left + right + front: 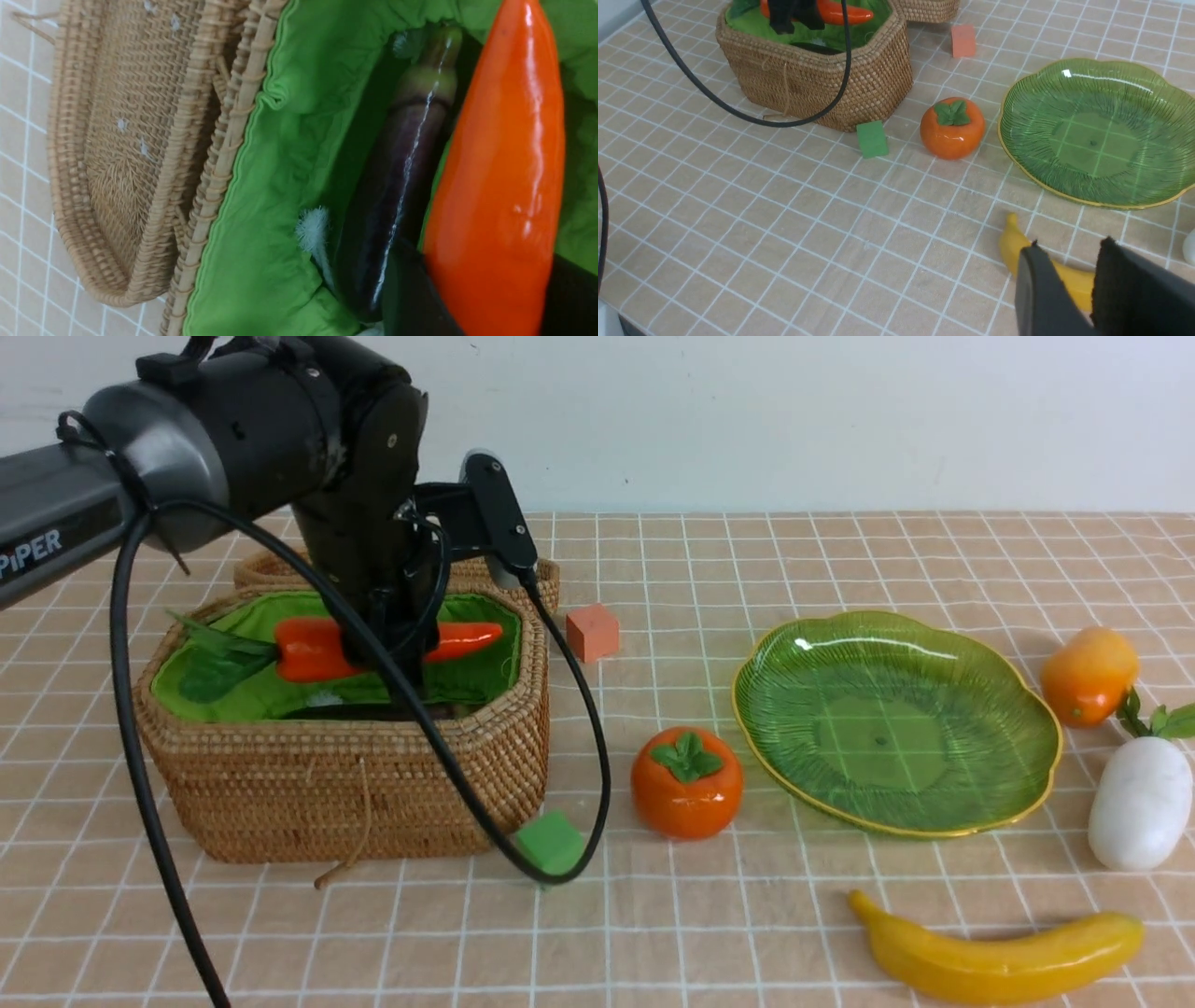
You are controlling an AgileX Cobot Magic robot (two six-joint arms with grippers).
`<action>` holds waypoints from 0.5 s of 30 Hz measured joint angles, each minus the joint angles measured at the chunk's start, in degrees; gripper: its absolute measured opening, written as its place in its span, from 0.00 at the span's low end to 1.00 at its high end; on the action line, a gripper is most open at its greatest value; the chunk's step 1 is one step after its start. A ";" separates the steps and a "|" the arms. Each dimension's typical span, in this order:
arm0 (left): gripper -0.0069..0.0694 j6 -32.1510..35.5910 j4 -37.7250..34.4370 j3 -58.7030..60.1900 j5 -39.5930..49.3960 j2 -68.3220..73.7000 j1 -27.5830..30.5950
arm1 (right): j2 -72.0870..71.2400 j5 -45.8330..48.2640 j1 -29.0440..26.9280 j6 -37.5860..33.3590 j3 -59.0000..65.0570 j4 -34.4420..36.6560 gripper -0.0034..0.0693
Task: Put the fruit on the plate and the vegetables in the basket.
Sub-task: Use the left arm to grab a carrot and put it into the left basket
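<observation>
I see left gripper [390, 646] clamped on carrot [308, 651], long axis sideways, tip right, over basket [345, 784]. Right gripper [1073, 254] parted, empty. Left arm [56, 523] reads "PiPER".

The one readable text is the brand word "PiPER", in white letters with a small i. It is printed on the dark grey tubular link of the left arm [56, 523] and slants slightly upward at the front view's left edge.
</observation>
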 joint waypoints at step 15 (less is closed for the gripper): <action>0.73 -12.85 -0.76 0.13 -0.46 -2.17 -1.65 | 0.00 1.19 0.00 0.64 -0.98 -4.83 0.32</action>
